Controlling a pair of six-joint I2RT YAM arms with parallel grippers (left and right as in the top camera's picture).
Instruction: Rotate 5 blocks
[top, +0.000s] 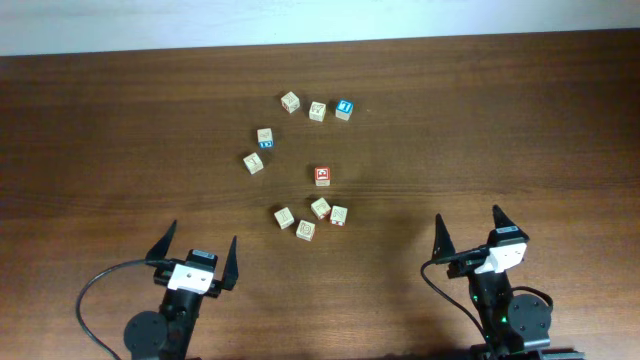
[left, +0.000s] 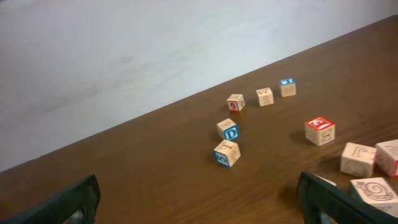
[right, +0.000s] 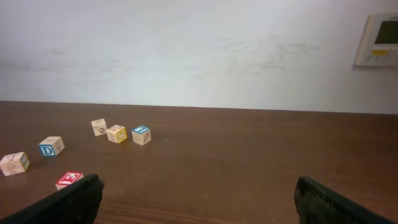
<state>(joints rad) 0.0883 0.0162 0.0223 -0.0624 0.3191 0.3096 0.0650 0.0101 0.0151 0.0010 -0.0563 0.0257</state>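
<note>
**Item:** alphabet blocks (top: 305, 229), five, pale wood, printed faces.

**Location:** The blocks are placed about the middle of the table (top: 520, 110), somewhat toward its near edge. Four are gathered in a tight cluster. The red-topped block (top: 322, 176) is set just beyond them, toward the far edge. Whether neighbours in the cluster touch cannot be told.

**Orientation:** All five are seated flat on one face. No long axis is offered by a cube, so heading is read from the side faces. The red-topped block is set roughly square to the table edges, while the clustered four are each skewed at a different angle.

**Handling (judged):** The blocks are expected to be light, rigid and sturdy, with smooth sides that slide easily if nudged. Hold is best taken from above, across two opposite side faces and matched to each block's skew. Finger room within the cluster is scant.

**Grippers:** The left gripper (top: 203, 233) and right gripper (top: 468, 215) are stationed by the near edge, jaws spread fully, nothing held.

**Not counted:** Further cubes lie toward the far edge, among them a blue-topped cube (top: 344, 109).
</note>
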